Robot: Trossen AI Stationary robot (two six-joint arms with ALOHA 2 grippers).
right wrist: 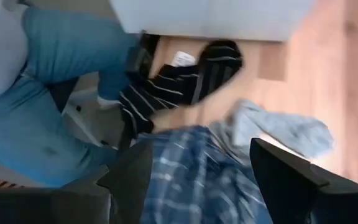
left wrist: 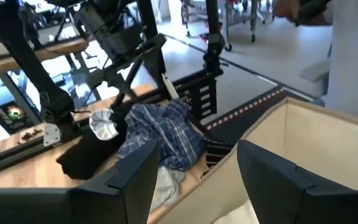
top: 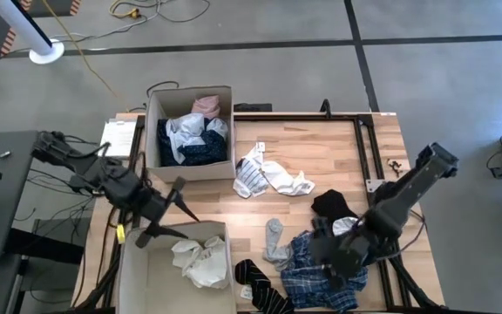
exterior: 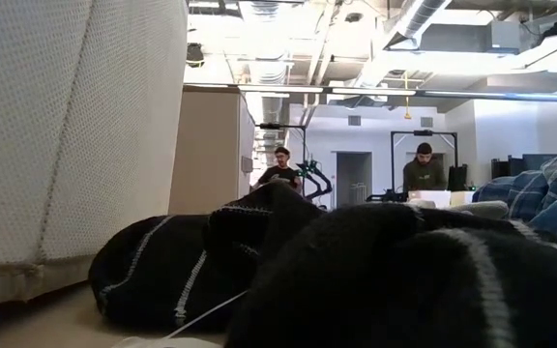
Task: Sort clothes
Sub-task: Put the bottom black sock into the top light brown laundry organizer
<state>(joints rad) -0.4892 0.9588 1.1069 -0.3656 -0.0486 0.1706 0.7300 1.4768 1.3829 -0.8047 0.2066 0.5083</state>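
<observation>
The right hand (top: 338,260), fingers spread and empty, hovers low over the blue plaid garment (top: 316,277) at the lower right of the worktop (top: 321,148), directly beneath it; the left hand (top: 166,214), fingers apart, waits over the near box (top: 129,270), farther off

- A grey concrete floor (top: 425,78), crossed by dark seams, was seen around the wooden table (top: 321,148).
- Yellow and grey cables (top: 129,13) were laid there.
- Bright ceiling lights (exterior: 288,19) were seen overhead.
</observation>
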